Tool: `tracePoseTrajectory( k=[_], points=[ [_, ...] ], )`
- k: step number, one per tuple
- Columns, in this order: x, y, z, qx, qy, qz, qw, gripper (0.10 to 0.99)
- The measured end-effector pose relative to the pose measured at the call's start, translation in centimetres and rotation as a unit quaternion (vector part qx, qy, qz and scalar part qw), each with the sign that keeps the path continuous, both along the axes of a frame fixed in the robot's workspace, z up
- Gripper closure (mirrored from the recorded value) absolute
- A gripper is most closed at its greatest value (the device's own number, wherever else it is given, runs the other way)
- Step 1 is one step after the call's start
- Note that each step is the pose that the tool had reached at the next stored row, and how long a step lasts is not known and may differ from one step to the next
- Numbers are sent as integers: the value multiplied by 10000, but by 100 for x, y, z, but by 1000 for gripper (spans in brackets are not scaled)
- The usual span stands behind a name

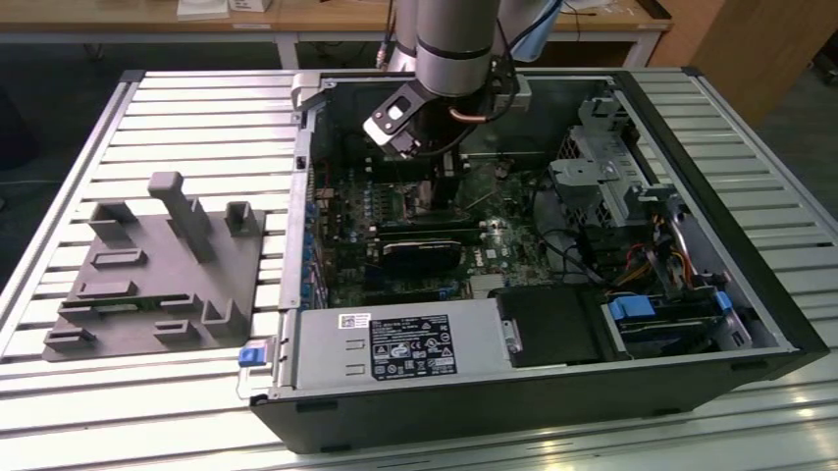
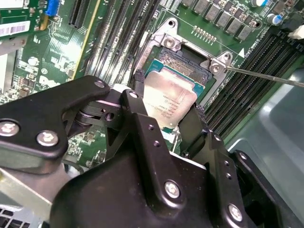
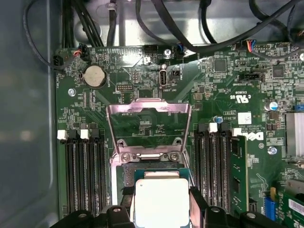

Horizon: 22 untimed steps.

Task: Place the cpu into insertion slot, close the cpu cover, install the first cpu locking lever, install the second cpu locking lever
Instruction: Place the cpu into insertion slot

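My gripper [image 1: 439, 182] reaches down into the open computer case [image 1: 733, 294]. It is shut on the cpu [image 2: 173, 90], a pale silver square chip, with one black finger [image 2: 138, 80] on each of two opposite edges. The cpu [image 3: 161, 199] sits over the insertion slot [image 2: 183, 66], whose dark pin field shows past the chip's far edge. The cpu cover [image 3: 149, 108], a silver frame with a square window, stands swung open behind the slot. A thin metal locking lever [image 2: 266, 76] sticks out from the socket corner, unlatched.
Black memory slots [image 3: 85, 175] flank the socket on both sides. A dark expansion card [image 1: 419, 250], the power supply [image 1: 392, 348] and a drive cage [image 1: 602, 177] crowd the case. A grey fixture block [image 1: 151, 270] sits on the slatted table at the exterior view's left.
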<state>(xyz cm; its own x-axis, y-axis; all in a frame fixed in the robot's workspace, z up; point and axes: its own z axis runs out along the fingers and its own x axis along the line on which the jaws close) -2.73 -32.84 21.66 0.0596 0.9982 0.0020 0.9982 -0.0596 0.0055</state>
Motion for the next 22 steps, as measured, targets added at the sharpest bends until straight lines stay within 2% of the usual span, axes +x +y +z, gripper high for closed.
tracePoseTrajectory(
  k=[5,10,22],
  points=[
    [-3,12,-50,-1,0,17,10000,545],
    [-13,50,-92,0,0,70,10000,545],
    [-51,58,-181,-1,1,130,9999,545]
  ],
)
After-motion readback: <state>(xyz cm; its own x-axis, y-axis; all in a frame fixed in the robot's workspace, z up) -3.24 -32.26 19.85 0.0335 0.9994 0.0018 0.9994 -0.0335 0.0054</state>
